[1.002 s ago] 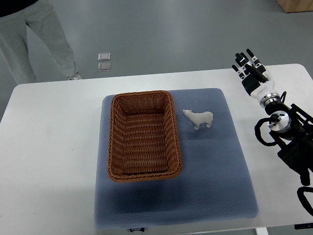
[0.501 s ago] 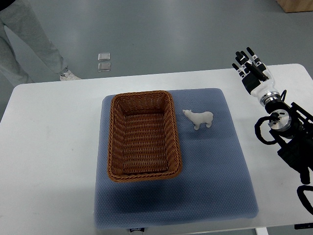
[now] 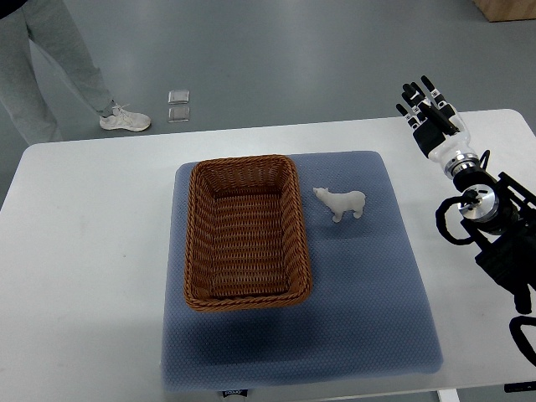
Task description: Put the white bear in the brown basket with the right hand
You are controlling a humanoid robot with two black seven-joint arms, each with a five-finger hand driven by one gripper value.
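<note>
The small white toy bear (image 3: 342,202) stands upright on its four legs on the blue-grey textured mat (image 3: 368,285), just beside the right-hand wall of the brown woven wicker basket (image 3: 245,233) but not touching it, its head pointing toward the basket. That closeness looks deliberate: the bear needs only a short lift and a small sideways carry over the rim. The basket lies with its long side running away from the robot, its inside holding nothing, so the bear could go in anywhere. The mat covers the middle of the white counter (image 3: 84,251) and probably keeps both things from sliding. The right hand (image 3: 429,117), black-fingered with a white palm, hovers over the far right corner of the counter, well apart from the bear, with its fingers spread and holding nothing, a posture that suits a reach not yet begun. The bear's free right flank faces that hand, so a grasp from the side away from the basket seems easiest. The left arm does not show. A person's legs (image 3: 50,63) stand on the floor beyond the counter.
</note>
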